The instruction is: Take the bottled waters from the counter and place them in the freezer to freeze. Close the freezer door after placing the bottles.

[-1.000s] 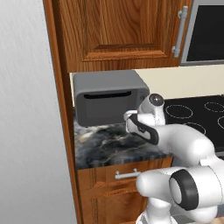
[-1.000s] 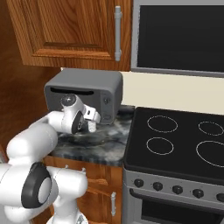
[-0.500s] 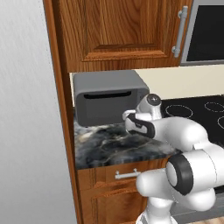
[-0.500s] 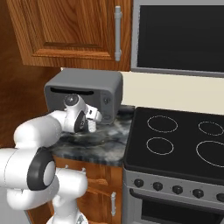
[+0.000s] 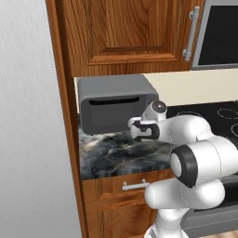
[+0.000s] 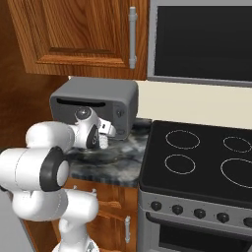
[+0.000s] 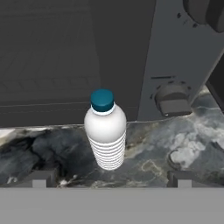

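On the dark marble table (image 7: 183,144), just in front of the grey boxy appliance (image 7: 122,57), stands one of the bottled waters (image 7: 105,131) — a whitish ribbed bottle with a teal-looking cap, upright and free of anything around it. In the hand view it sits between the two finger tips of the pincer (image 7: 109,178), which is spread wide and holds nothing; the same pincer (image 6: 104,139) hangs low over the table in the right base view.

The bottle looks small and light, probably thin plastic that gives a little under pressure, and its smooth shoulder would likely be slippery. The ribbed lower body seems the better place to take hold — the grooves should stop it sliding, and a grip there keeps clear of the narrow cap.

The marble is flat and veined, so the bottle should stand steadily yet could tip if nudged sideways. Room is tight behind, where the appliance's front and its knob (image 7: 172,99) stand close; the black stovetop (image 6: 206,157) lies further along, wooden cabinets (image 5: 130,32) above.
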Controlling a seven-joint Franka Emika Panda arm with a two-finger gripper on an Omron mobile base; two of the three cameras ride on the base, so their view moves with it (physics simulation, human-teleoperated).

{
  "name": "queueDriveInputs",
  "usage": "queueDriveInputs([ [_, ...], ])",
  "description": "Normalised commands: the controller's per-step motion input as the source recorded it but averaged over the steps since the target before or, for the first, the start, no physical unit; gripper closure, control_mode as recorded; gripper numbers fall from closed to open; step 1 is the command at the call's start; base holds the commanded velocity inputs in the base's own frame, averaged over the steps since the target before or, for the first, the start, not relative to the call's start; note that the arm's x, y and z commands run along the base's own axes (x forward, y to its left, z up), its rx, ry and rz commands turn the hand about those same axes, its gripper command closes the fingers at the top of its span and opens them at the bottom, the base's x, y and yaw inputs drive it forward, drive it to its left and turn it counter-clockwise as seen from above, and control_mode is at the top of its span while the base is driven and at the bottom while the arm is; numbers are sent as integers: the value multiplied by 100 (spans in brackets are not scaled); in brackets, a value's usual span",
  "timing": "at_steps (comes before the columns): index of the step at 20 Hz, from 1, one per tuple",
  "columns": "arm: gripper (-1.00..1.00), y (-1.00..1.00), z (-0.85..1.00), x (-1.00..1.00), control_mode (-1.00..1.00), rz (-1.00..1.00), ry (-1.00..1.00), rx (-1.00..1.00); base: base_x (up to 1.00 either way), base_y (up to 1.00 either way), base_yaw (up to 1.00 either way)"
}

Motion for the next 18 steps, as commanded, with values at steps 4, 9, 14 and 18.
queueDriveInputs([
  [4,-100,13,-14,18,-100,0,0,0,0,0,0],
  [9,-100,6,-10,22,-100,0,0,0,0,0,0],
  [14,-100,0,-15,19,-100,0,0,0,0,0,0],
  [18,-100,0,-18,22,-100,0,0,0,0,0,0],
])
